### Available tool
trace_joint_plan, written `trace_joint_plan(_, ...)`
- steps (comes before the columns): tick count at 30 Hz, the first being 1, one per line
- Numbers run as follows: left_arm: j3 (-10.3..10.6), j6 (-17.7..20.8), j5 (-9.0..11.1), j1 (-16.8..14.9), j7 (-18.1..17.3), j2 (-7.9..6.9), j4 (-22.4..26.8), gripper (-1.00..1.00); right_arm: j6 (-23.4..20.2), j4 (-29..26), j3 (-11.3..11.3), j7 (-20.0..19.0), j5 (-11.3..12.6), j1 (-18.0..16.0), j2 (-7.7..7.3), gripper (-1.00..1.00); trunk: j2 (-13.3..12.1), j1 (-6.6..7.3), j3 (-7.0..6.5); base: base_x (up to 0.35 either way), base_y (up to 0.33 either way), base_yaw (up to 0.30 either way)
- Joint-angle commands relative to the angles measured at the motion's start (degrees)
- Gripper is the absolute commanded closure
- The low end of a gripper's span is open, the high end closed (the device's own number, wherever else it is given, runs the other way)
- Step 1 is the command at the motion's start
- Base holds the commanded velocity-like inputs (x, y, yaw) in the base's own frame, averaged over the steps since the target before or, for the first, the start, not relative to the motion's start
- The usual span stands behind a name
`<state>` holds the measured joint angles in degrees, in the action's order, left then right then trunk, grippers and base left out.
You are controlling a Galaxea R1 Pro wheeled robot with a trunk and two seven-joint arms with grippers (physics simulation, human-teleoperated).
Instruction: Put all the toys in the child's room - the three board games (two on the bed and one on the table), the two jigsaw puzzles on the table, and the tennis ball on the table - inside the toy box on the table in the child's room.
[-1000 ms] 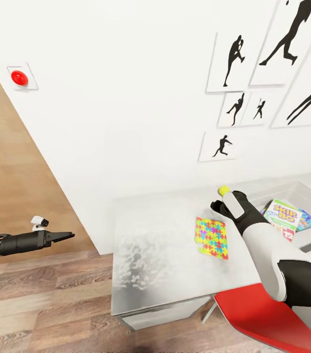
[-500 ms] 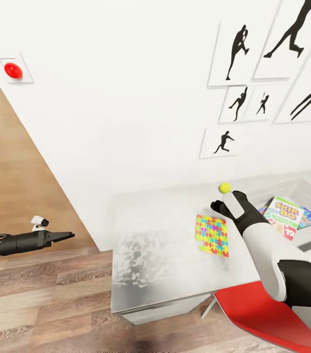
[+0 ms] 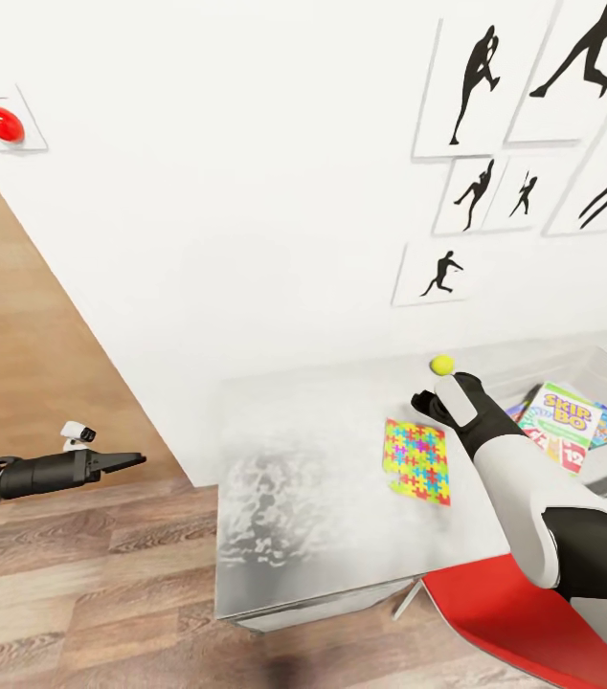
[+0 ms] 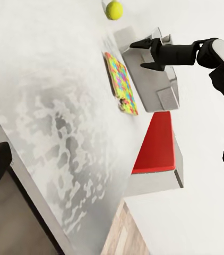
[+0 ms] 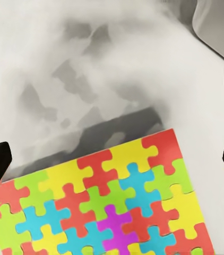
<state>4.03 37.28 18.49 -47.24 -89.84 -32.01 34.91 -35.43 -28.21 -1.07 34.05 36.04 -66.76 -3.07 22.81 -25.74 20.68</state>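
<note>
Both arms have white shells with black joints, each ending in a black two-fingered end effector.

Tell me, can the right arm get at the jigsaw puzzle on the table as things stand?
Probably yes. The right gripper hangs open just above the table, beside the jigsaw puzzle, which lies flat with nothing on it. The tennis ball sits apart, out of the way.
</note>
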Motion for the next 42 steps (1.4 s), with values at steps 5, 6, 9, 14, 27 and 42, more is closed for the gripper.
trace_joint_plan(5, 0.4, 0.6, 0.3, -0.1, -0.2, -0.08, 0.0, -1.0, -0.2, -0.1, -0.1, 0.4, 0.4, 0.0, 0.0, -1.0, 0.1, -0.04, 0.57, 0.085, 0.0, 0.0)
trace_joint_plan(6, 0.4, 0.6, 0.3, -0.1, -0.2, -0.06, 0.0, -1.0, -0.2, -0.1, 0.0, 0.4, 0.4, 0.0, 0.0, -1.0, 0.1, -0.04, 0.66, 0.087, 0.0, 0.0)
trace_joint_plan(9, 0.4, 0.6, 0.3, -0.1, -0.2, -0.02, 0.0, -1.0, -0.2, -0.1, 0.0, 0.4, 0.4, 0.0, 0.0, -1.0, 0.1, -0.04, 0.94, 0.096, 0.0, 0.0)
trace_joint_plan(14, 0.4, 0.6, 0.3, 0.0, -0.2, 0.01, 0.0, -1.0, -0.1, -0.1, 0.0, 0.4, 0.4, 0.0, 0.0, -1.0, 0.1, -0.04, 1.41, 0.12, 0.0, 0.0)
trace_joint_plan(27, 0.4, 0.6, 0.3, 0.0, -0.2, 0.01, 0.0, -1.0, -0.1, -0.2, 0.0, 0.2, 0.4, 0.2, -0.17, -1.0, 0.1, -0.04, 2.56, 0.032, 0.0, 0.0)
trace_joint_plan(42, 0.4, 0.6, 0.3, -0.1, -0.2, -0.07, 0.0, -1.0, 0.0, -0.2, 0.0, 0.1, 0.4, 0.2, -0.18, -1.0, 0.1, -0.04, 2.76, -0.025, 0.0, 0.0)
